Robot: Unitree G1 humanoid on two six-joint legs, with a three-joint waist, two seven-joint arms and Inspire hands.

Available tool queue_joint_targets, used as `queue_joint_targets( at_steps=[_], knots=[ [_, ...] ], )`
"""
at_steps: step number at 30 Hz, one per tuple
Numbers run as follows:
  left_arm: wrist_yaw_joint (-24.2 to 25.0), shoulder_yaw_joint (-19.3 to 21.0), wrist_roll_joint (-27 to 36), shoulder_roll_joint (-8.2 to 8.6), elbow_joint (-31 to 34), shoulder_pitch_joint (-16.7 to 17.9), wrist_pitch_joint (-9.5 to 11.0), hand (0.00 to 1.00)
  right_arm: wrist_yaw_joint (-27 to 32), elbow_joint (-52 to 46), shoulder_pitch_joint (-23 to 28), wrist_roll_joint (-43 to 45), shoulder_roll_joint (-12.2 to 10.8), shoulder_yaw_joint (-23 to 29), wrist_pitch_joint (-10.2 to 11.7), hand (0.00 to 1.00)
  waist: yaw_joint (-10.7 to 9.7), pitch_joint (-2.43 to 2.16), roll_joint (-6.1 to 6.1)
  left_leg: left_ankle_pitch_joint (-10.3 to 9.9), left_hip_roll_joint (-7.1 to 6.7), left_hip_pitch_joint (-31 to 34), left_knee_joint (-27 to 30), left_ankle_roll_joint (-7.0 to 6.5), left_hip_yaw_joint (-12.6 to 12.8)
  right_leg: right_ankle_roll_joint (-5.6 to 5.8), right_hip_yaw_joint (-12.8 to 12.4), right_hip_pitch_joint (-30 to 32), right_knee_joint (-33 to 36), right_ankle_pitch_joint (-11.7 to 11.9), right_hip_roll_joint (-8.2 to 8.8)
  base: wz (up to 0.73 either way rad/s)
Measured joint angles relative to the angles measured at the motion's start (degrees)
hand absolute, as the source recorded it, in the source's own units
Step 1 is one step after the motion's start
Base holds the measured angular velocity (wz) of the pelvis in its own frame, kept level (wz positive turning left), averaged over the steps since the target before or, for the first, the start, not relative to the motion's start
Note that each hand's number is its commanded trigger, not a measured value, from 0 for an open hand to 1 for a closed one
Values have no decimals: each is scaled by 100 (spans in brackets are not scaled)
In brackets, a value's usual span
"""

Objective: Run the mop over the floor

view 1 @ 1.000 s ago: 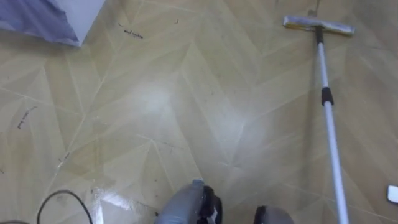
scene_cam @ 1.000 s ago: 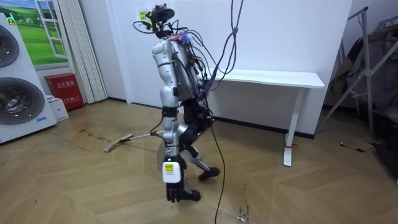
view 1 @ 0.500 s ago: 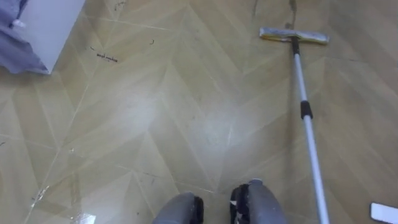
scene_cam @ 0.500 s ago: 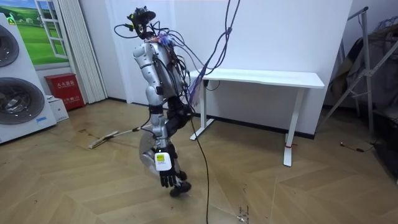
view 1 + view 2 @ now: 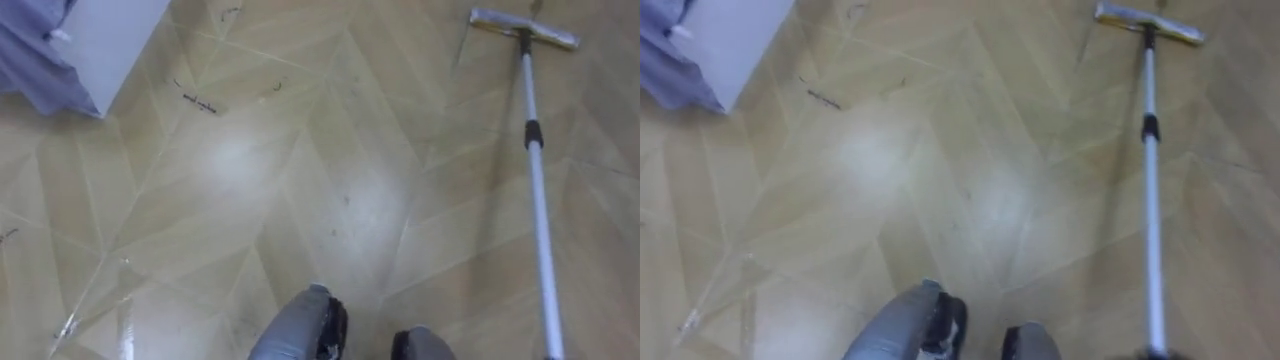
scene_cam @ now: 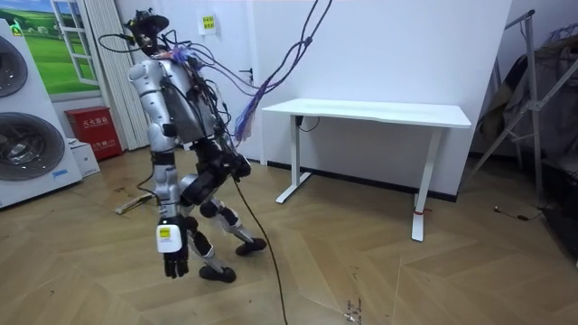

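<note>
A flat mop lies on the wooden floor ahead of me. Its head (image 5: 523, 28) is at the far upper right and its white pole (image 5: 537, 190) runs back toward the lower right edge. The right eye view has the same head (image 5: 1148, 25) and pole (image 5: 1150, 190). From the room camera, the mop head (image 6: 126, 205) rests on the floor at the room view's left of me, its pole passing behind my body. My left hand (image 6: 174, 262) hangs at my side with relaxed fingers, holding nothing.
A white box with blue-purple cloth (image 5: 95, 45) sits at the upper left. Stacked washing machines (image 6: 27, 117) and a red box (image 6: 93, 131) stand at the room view's left. A white desk (image 6: 379, 113) is behind me, a metal rack (image 6: 533, 99) far right.
I have walked toward the room view's left, away from the desk, and the mop head has slid the same way. My left hand stays hanging.
</note>
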State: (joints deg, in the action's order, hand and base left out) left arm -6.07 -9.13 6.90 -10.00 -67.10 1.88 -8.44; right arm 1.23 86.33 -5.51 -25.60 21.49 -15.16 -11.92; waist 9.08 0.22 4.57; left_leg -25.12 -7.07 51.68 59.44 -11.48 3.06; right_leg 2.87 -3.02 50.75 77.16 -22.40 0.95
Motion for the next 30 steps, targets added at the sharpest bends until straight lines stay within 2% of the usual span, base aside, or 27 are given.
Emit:
queue_joint_targets(
  at_steps=[2,4,5,7,8,9,11,12,13,14,15,16,17,18,19,20,21,22,23,24,25,26,27,28,29,30],
  knots=[
    [-7,6,-21,2,77,12,13,0,169,1,255,-47,-278,75,-1,100,-104,8,45,-49,-48,-116,-120,-38,-1,1,28,321,-256,-28,-32,-4],
    [1,-10,-19,76,66,67,10,0,197,2,405,-55,-568,83,0,100,-251,22,38,-69,-109,-388,-330,-41,-7,-8,72,463,-1316,-21,-26,-23],
    [1,-11,-20,93,64,96,10,0,195,1,421,-51,-612,80,-1,100,-249,28,28,-109,-118,-476,-385,-43,-25,-31,91,464,-1564,1,-27,-41],
    [-1,-4,-23,138,73,286,-36,0,178,-21,419,54,-696,96,-48,100,-251,38,9,-249,-191,-796,-468,-1,-196,-238,351,431,-2267,195,-23,-35],
    [-3,-4,-13,140,75,324,-76,0,179,-50,388,72,-697,103,-112,100,-252,54,-30,-286,-208,-866,-475,16,-232,-280,455,411,-2343,243,-11,0],
    [-27,-5,-5,129,70,352,-132,0,193,-106,353,76,-686,151,-243,100,-250,55,-58,-354,-289,-981,-468,60,-334,-384,618,381,-2365,298,24,24],
    [-154,-4,-9,88,62,379,-190,0,252,-124,113,93,-657,258,-451,100,-211,38,-199,-468,-338,-1091,-453,173,-325,-560,790,265,-2354,280,96,24],
    [-239,-13,47,89,43,401,-200,0,252,-117,-163,98,-549,304,-578,100,-145,64,-267,-558,-331,-1109,-317,457,-309,-601,788,229,-2278,186,92,0],
    [-270,-20,199,20,86,460,-199,0,255,-92,-514,99,-452,295,-583,100,-61,106,-403,-424,-153,-924,223,1160,-43,-629,719,213,-2140,54,57,-11],
    [-297,-31,274,-29,143,523,-210,0,241,-99,-715,115,-395,287,-581,100,-32,126,-460,-181,-43,-755,615,1434,90,-640,659,208,-2085,44,-7,-24],
    [-371,-73,383,-115,361,719,-250,0,205,-175,-1106,175,-241,288,-562,100,32,154,-552,503,97,-383,1378,1499,242,-675,511,177,-1961,26,-148,-19],
    [-398,-162,429,-174,558,894,-241,0,118,-272,-1417,228,-27,259,-545,100,100,210,-684,1126,185,-24,1955,1240,323,-674,432,102,-1859,-7,-197,-18],
    [-401,-182,444,-201,613,952,-226,0,93,-361,-1535,216,73,241,-522,100,166,203,-679,1140,248,101,2007,1126,315,-681,417,74,-1811,-50,-223,-15],
    [-374,-185,475,-275,633,992,-196,0,51,-484,-1687,192,227,137,-423,100,290,210,-683,899,459,355,1807,987,288,-694,414,15,-1731,-147,-269,0],
    [-338,-184,473,-356,658,1008,-168,0,5,-652,-1818,91,314,68,-360,100,336,231,-752,745,536,547,1155,990,196,-680,412,-45,-1671,-271,-287,11],
    [-326,-183,478,-389,653,1017,-140,0,-28,-703,-1853,32,332,85,-329,100,341,205,-738,743,539,583,687,1013,85,-681,405,-84,-1669,-320,-299,25],
    [-287,-179,479,-428,639,974,-78,0,-108,-719,-1908,-129,341,98,-301,100,352,195,-745,786,539,544,-295,1073,-99,-650,396,-192,-1668,-439,-308,27],
    [-197,-179,477,-445,579,933,-44,0,-156,-717,-1844,-220,313,122,-288,100,340,193,-777,991,555,482,-448,949,-81,-618,378,-343,-1652,-584,-243,31],
    [-159,-195,477,-437,510,917,-23,0,-171,-711,-1757,-282,314,122,-283,100,325,179,-770,923,537,395,-451,839,-35,-583,385,-429,-1669,-645,-195,40],
    [-65,-231,473,-423,461,781,-12,0,-198,-696,-1532,-367,319,121,-233,100,299,182,-714,794,559,270,-405,637,86,-475,391,-609,-1704,-725,-145,44],
    [4,-208,474,-390,398,635,19,0,-204,-684,-1219,-475,323,126,-155,100,295,151,-652,616,556,183,-344,471,168,-416,345,-706,-1702,-815,-81,34],
    [17,-188,464,-366,398,577,36,0,-217,-622,-1100,-507,323,123,-114,100,294,130,-618,534,531,151,-316,432,181,-401,297,-712,-1628,-803,-83,17],
    [13,-81,464,-282,405,451,80,0,-226,-512,-849,-582,333,97,-39,100,248,129,-518,408,474,74,-261,324,208,-286,284,-663,-1333,-655,-21,21],
    [-3,18,475,-192,403,363,158,0,-199,-422,-530,-590,328,67,2,100,130,91,-377,332,338,-29,-261,230,206,-138,315,-655,-1065,-503,67,30],
    [-5,17,472,-157,410,321,181,0,-163,-364,-360,-592,305,57,3,100,54,66,-311,290,277,-84,-272,187,206,-106,308,-643,-981,-449,103,41],
    [-7,15,460,-115,420,238,196,0,-46,-321,2,-575,175,45,-5,100,-26,-5,-202,194,163,-165,-306,127,182,-45,242,-597,-783,-302,140,24]
  ],
)
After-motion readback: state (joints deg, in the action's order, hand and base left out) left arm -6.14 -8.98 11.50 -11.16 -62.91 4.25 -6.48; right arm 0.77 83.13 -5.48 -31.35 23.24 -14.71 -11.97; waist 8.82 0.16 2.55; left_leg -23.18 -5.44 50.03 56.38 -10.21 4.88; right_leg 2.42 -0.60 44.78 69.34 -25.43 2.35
